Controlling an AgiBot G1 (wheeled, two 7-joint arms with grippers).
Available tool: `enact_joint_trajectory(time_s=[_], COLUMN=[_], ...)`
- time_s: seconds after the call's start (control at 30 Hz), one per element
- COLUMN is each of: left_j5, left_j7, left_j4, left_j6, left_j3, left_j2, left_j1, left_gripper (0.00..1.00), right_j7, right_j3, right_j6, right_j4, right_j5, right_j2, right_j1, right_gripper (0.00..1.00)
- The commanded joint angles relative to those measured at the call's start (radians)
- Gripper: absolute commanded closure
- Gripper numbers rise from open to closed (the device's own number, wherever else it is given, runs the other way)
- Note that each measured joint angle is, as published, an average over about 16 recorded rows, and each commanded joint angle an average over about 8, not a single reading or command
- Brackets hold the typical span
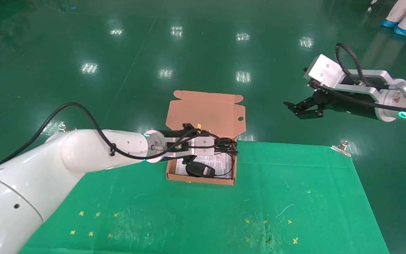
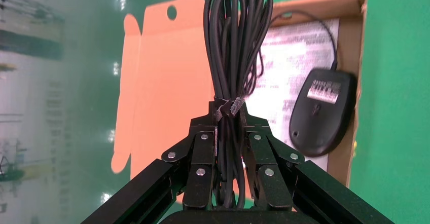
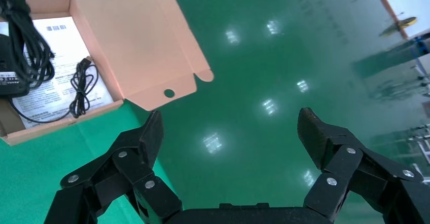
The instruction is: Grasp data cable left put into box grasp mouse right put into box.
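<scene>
Left gripper [image 2: 230, 148] clamps the data cable [image 2: 234, 41], its long axis hanging over the box [image 1: 172, 174]; right gripper [image 3: 230, 138] spread wide, off the table's far-right corner.

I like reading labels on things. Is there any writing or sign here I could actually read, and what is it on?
Nothing can be read word for word.
White printed sheet in the box: lines of print, too small to read.
Mouse underside: white label, blurred.
Right arm near the right hand: yellow warning triangle, symbol unclear.
Left hand, gripping the data cable: no writing.
</scene>
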Motion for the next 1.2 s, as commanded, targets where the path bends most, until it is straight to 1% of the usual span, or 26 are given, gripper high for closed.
enact_joint_trajectory(time_s=[0.03, 0.1, 0.23, 0.37, 0.77, 0.97, 1.07, 1.2], left_j5=[-0.039, -0.064, -0.099, -0.113, -0.106, -0.108, -0.108, -0.084], left_j7=[0.017, 0.019, 0.015, 0.012, 0.014, 0.011, -0.002, -0.035], left_j4=[0.0, 0.0, 0.005, 0.011, 0.007, -0.014, -0.018, 0.013], left_j6=[-0.022, -0.041, -0.066, -0.075, -0.071, -0.074, -0.094, -0.141], left_j3=[0.026, 0.058, 0.11, 0.136, 0.125, 0.119, 0.114, 0.104], left_j2=[0.003, 0.004, 0.006, 0.008, 0.005, -0.014, -0.028, -0.038], left_j1=[0.006, 0.006, 0.004, 0.002, 0.001, -0.003, -0.027, -0.095], left_gripper=[1.0, 1.0, 0.5, 0.0, 0.0, 0.0, 0.0, 0.0], right_j7=[0.039, 0.074, 0.124, 0.14, 0.134, 0.131, 0.126, 0.111], right_j3=[-0.004, -0.01, -0.021, -0.028, -0.026, -0.021, -0.012, 0.008], right_j6=[0.007, 0.012, 0.015, 0.015, 0.015, 0.018, 0.028, 0.045], right_j4=[0.047, 0.086, 0.143, 0.17, 0.156, 0.153, 0.159, 0.175], right_j5=[-0.013, -0.031, -0.062, -0.079, -0.072, -0.068, -0.066, -0.063], right_j2=[0.034, 0.06, 0.098, 0.117, 0.107, 0.104, 0.107, 0.116], right_j1=[0.003, 0.008, 0.016, 0.021, 0.019, 0.022, 0.033, 0.057], right_gripper=[0.0, 0.0, 0.0, 0.0, 0.0, 0.0, 0.0, 0.0])
